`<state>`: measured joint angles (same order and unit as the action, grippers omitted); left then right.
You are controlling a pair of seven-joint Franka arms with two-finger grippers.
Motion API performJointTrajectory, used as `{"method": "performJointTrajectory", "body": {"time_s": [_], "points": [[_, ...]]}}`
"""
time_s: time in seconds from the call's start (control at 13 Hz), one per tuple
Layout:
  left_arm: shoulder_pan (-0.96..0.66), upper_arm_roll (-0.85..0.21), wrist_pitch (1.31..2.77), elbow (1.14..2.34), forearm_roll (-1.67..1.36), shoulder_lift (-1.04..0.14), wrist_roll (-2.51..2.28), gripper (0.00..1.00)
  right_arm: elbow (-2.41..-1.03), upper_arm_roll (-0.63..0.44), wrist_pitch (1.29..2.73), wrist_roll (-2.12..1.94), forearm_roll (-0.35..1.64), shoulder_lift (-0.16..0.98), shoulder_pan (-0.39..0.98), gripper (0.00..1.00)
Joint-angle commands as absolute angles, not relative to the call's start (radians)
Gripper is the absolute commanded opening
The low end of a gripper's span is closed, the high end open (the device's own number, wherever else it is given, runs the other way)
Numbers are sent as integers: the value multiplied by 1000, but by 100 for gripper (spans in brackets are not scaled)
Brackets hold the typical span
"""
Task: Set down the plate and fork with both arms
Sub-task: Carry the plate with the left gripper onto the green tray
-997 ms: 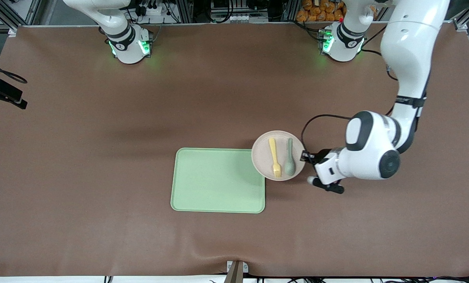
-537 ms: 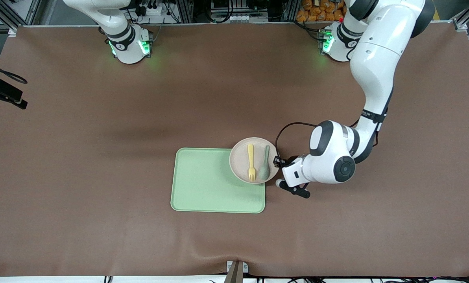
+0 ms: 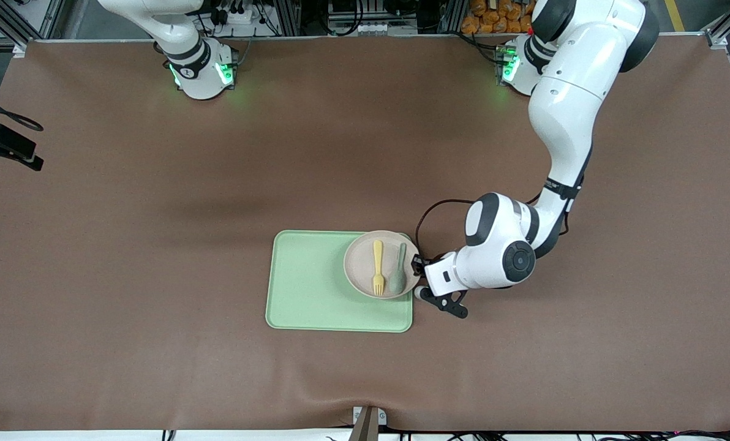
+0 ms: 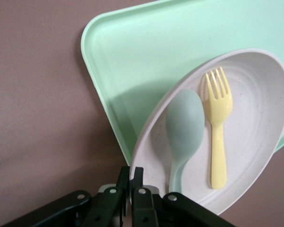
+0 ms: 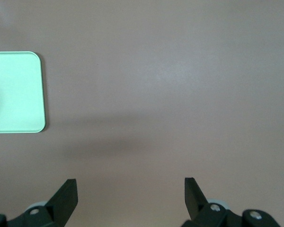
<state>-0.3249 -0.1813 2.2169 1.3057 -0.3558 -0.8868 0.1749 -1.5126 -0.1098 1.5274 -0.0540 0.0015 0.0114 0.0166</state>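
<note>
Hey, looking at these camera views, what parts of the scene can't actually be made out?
- Front view: the left gripper, shut on the plate, hides a bit of the plate's rim.
- Front and left wrist views: whether the plate touches the tray or hangs just over it cannot be told.
- Front view: the right gripper is cut off by the left edge.
- Right wrist view: the open right gripper shows only fingertips; most of the tray is cut off.
</note>
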Motion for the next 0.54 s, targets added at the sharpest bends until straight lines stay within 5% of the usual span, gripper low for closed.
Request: {"method": "performJointTrajectory", "body": {"time_s": [0.0,0.46], "points": [[-348,-176,2265,1264,-376,-922,158,0,-1508,-91,1525,-63,12,14,-12,100],[-385,-169,2301,1264,-376,-937,156,0,-1509,-91,1526,-63,12,14,-12,100]]}}
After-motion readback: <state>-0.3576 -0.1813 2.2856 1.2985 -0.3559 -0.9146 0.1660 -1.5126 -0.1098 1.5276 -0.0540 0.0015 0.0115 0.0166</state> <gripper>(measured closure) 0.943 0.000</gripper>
